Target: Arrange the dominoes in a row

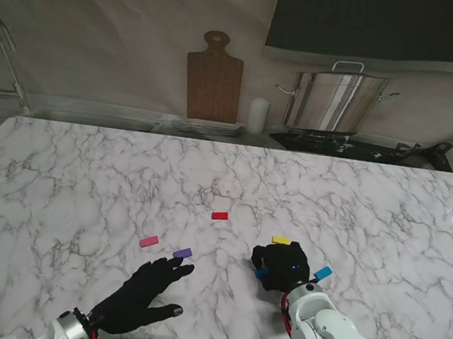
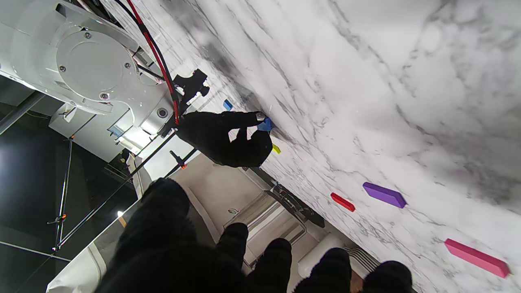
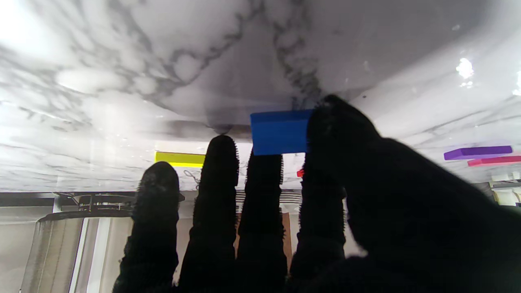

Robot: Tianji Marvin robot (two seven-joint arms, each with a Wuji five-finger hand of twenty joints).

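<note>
No row exists yet: the red domino (image 1: 220,216), pink domino (image 1: 149,242), purple domino (image 1: 182,253), yellow domino (image 1: 281,240) and light-blue domino (image 1: 324,273) lie flat and scattered on the surface (image 1: 85,177). The right hand (image 1: 281,265) pinches a blue domino (image 3: 279,132) between thumb and fingers, near the yellow one. The left hand (image 1: 142,287) rests spread and empty just nearer to me than the purple one. Nearly everything remains.

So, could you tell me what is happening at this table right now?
The right robot hand is pinching a blue domino at the marble table. The left robot hand is open near the purple domino. Pink, red, yellow and light blue dominoes lie scattered, not yet in a row.
</note>
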